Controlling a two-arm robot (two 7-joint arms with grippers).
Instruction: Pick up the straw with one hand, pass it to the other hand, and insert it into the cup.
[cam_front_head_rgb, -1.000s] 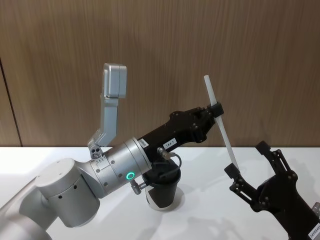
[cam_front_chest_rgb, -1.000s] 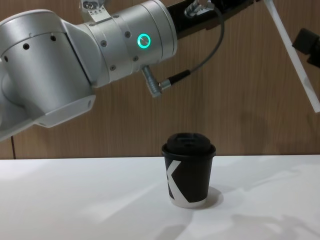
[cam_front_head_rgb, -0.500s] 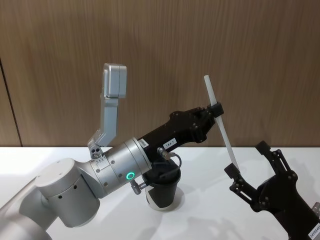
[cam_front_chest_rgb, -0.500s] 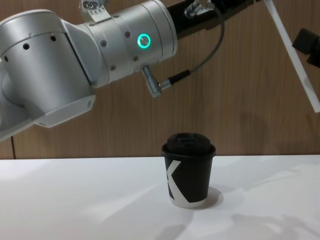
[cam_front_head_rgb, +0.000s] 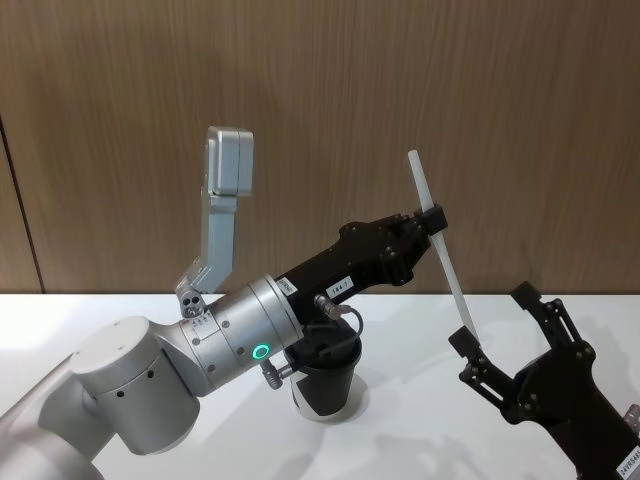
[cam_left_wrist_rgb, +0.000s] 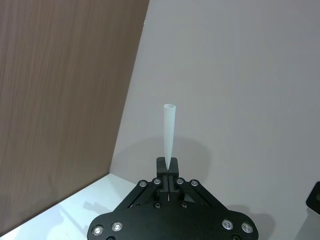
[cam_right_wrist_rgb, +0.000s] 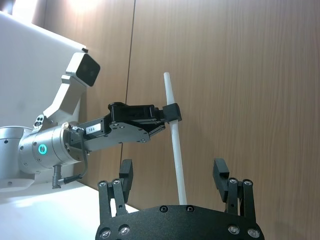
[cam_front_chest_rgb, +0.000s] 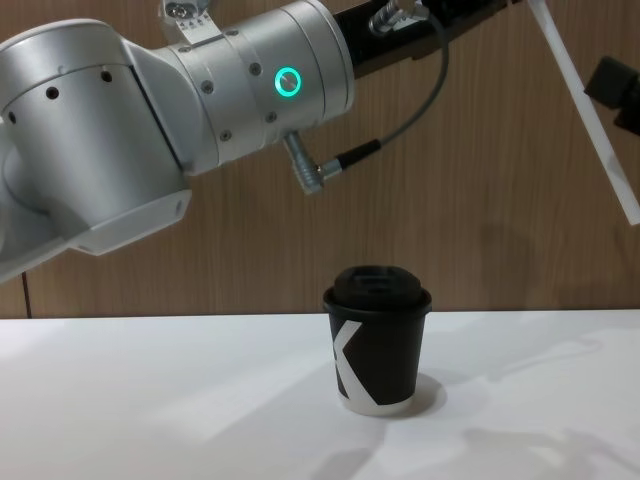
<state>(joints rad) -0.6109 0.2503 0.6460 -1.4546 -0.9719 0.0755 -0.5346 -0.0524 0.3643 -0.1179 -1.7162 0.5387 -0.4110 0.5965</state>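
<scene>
The white straw (cam_front_head_rgb: 440, 240) stands tilted in the air, well above the table. My left gripper (cam_front_head_rgb: 432, 218), on the silver arm with the green ring, is shut on its upper part. In the left wrist view the straw (cam_left_wrist_rgb: 168, 131) sticks out from between the closed fingers. My right gripper (cam_front_head_rgb: 493, 318) is open at the lower right, and the straw's lower end (cam_right_wrist_rgb: 178, 165) passes between its spread fingers (cam_right_wrist_rgb: 220, 172) without being pinched. The black cup (cam_front_chest_rgb: 378, 340) with the white K stands upright on the table, lid on, below the left arm.
The white table (cam_front_chest_rgb: 150, 400) stretches around the cup, with a wood-panelled wall (cam_front_head_rgb: 500, 100) close behind it. The bulky silver left arm (cam_front_chest_rgb: 150, 120) hangs over the table's left half, above the cup. Its grey camera bracket (cam_front_head_rgb: 228, 175) rises behind.
</scene>
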